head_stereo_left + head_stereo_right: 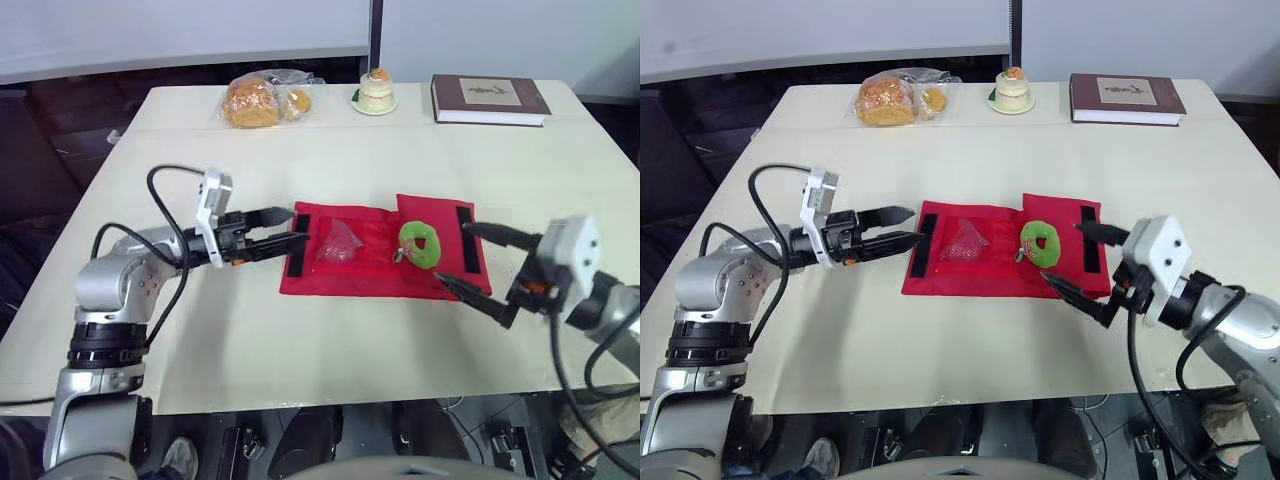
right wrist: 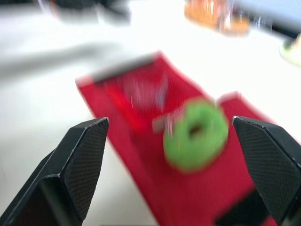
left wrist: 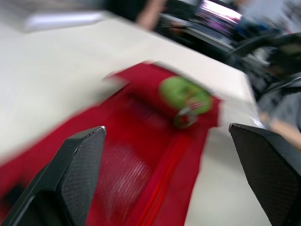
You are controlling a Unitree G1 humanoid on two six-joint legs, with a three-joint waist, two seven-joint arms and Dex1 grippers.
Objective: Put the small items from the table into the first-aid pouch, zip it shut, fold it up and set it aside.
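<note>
Between left gripper [image 1: 296, 226] and right gripper [image 1: 455, 255], both spread open: flat red pouch [image 1: 340, 278], green ring [image 1: 418, 257] atop. Seemingly mid-packing; calls next for tucking ring inside, then zipping.

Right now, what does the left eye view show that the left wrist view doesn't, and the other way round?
The left eye view adds a bag of bread and a small cake at the far side of the table. The left wrist view adds the blurred room beyond the table, with what looks like a person's arm. Both share the red first-aid pouch lying open and flat, the green ring resting on it, and the left gripper, open at the pouch's left end.
</note>
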